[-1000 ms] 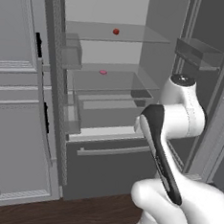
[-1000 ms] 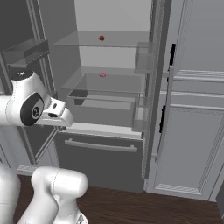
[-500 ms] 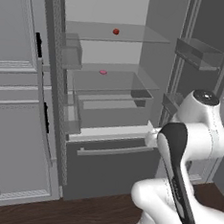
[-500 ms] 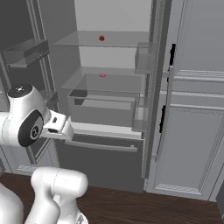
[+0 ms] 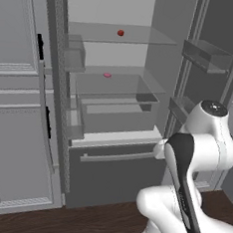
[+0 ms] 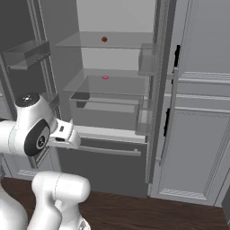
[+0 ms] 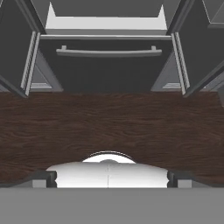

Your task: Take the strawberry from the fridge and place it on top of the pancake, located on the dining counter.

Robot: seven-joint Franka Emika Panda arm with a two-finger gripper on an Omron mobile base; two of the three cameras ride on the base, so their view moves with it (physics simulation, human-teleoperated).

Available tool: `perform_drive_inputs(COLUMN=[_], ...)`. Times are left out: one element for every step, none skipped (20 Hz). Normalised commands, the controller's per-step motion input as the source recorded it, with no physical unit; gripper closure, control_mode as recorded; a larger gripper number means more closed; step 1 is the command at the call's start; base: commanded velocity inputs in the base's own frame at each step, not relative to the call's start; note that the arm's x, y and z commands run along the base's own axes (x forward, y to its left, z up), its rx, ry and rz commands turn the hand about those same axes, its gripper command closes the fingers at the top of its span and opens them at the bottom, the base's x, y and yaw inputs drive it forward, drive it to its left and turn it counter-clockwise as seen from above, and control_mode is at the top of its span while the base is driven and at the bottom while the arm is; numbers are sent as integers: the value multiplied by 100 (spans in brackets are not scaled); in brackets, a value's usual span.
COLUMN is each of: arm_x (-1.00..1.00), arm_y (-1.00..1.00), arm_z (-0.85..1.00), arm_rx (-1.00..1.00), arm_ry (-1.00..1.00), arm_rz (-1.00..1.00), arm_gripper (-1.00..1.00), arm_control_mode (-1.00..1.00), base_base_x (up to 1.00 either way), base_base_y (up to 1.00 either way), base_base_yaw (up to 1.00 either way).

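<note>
Since the earlier pictures, the white arm [image 5: 194,160] had swung lower and further to the side, and its upper joint stood below where it was before; the things in the fridge [image 5: 114,103] had not moved.

Both doors of the fridge stood open. One strawberry [image 5: 120,33] lay on the upper glass shelf [image 5: 140,36], near the middle and a little toward the front. One pale pink piece [image 5: 107,75] lay on the shelf below it, a little to the left of the strawberry in the left base view. Under that shelf sat one clear drawer [image 5: 114,113], and below it the dark bottom drawer with one long handle bar [image 5: 117,157]. Door bins hung on the inner side of both doors; two of them [image 5: 209,54] could be seen on the right door in the left base view.

Light grey panelled cabinets [image 6: 202,134] stood beside the fridge on each side, with black handles [image 6: 167,122]. Dark wooden floor [image 7: 109,127] lay in front.

Nothing stood between the strawberry and the open front of the fridge, but the arm was well apart from it and low.

In the hand view the tool [image 7: 108,179] looked down at the floor and at the bottom drawer. Its two fingertips [image 7: 43,178] stood far apart at the bottom corners, released, with nothing between them.
</note>
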Motion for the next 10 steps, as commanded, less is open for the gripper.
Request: perform_drive_inputs(arm_x=[0,0,0,0,0,0,0,0,0,0], arm_y=[0,0,0,0,0,0,0,0,0,0], arm_z=[0,0,0,0,0,0,0,0,0,0], arm_rx=[0,0,0,0,0,0,0,0,0,0], arm_ry=[0,0,0,0,0,0,0,0,0,0], arm_rz=[0,0,0,0,0,0,0,0,0,0], arm_gripper=[-100,-100,-100,-100,-100,-100,-100,-100,-100,-100], arm_control_mode=[-100,-100,-100,-100,-100,-100,-100,-100,-100,-100], base_base_x=[0,0,0,0,0,0,0,0,0,0], base_base_y=[0,0,0,0,0,0,0,0,0,0], base_base_yaw=[0,0,0,0,0,0,0,0,0,0])
